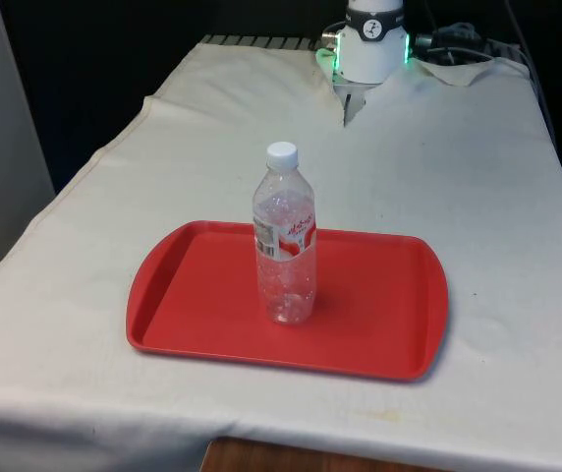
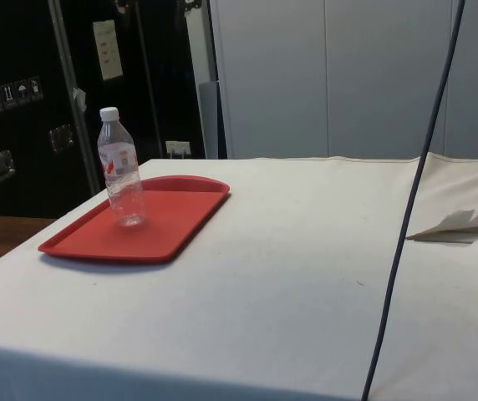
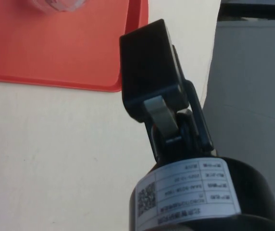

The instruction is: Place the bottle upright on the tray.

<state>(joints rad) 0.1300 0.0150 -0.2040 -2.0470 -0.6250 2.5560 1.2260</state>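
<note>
We see the black two-finger gripper (image 3: 168,113) empty, fingers apart, off the red plastic tray (image 1: 379,315); the clear plastic bottle (image 1: 284,241) stands upright there.

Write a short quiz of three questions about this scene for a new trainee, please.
1. True or false: the bottle lies on its side.
2. The tray is which colour? A) blue B) red C) green
3. Fill in: the bottle's cap is ____.

Key: 1. False, it stands upright on the tray. 2. B. 3. white.
</note>
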